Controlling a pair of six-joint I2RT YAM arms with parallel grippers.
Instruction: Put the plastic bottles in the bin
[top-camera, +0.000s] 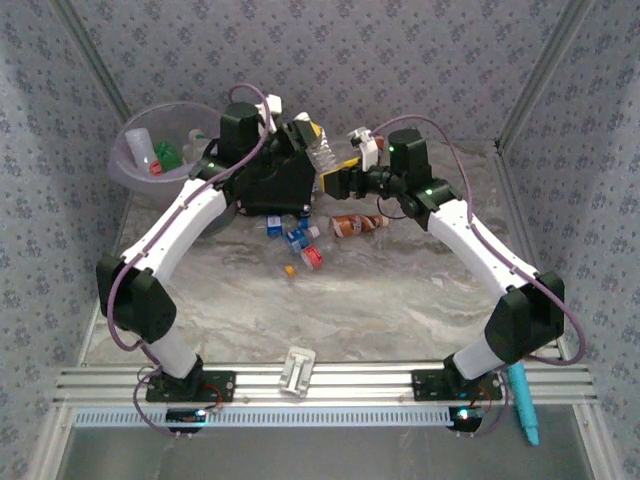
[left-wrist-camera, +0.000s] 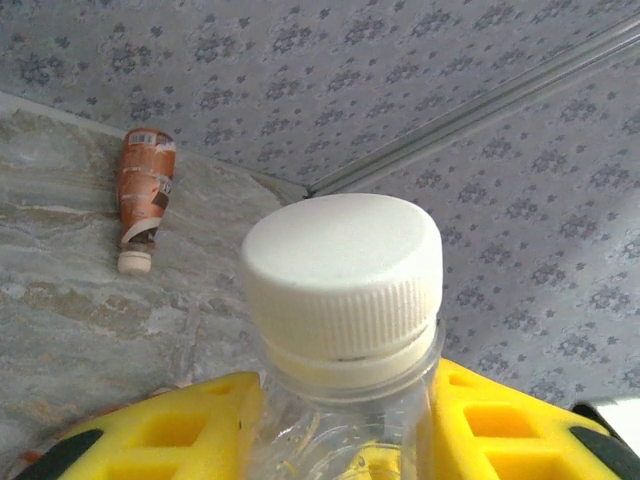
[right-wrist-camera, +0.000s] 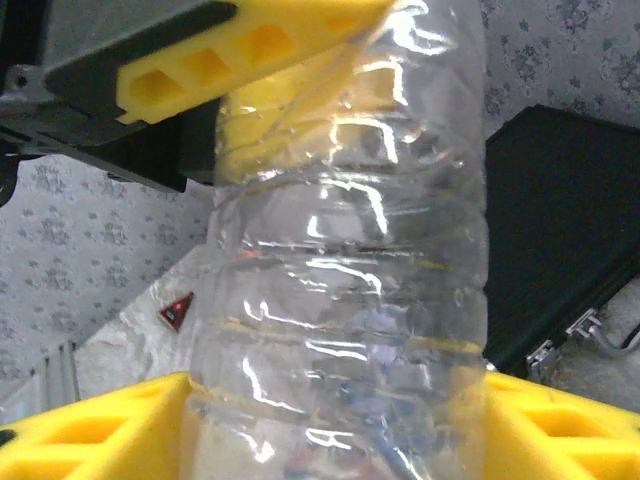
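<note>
Held item: one clear bottle (top-camera: 323, 155) with a white cap, raised off the table to the right of the bin (top-camera: 135, 175) and outside it.

Left gripper (left-wrist-camera: 345, 425): clenched on the bottle. In the left wrist view both yellow fingers (left-wrist-camera: 180, 425) press against the neck just under the cap.

Right gripper (right-wrist-camera: 335, 435): its yellow fingers (right-wrist-camera: 90, 430) flank the bottle's ribbed body lower down. They stand right at the plastic on either side. Whether they are gripping or have let go cannot be told.

Both grippers meet at this bottle. The left reaches in from the bin side and the right from the side away from the bin.

Bin: stands at the far left of the table. A green bottle (top-camera: 167, 153) and some clear ones lie inside it.

Table, right of the bin and nearer the arm bases: a brown bottle (top-camera: 358, 225) lies on its side. Several small bottles (top-camera: 298, 240) with red and blue caps or labels lie loose between it and the bin.

Other: a black case (right-wrist-camera: 560, 240) with metal latches lies right of the bin.
</note>
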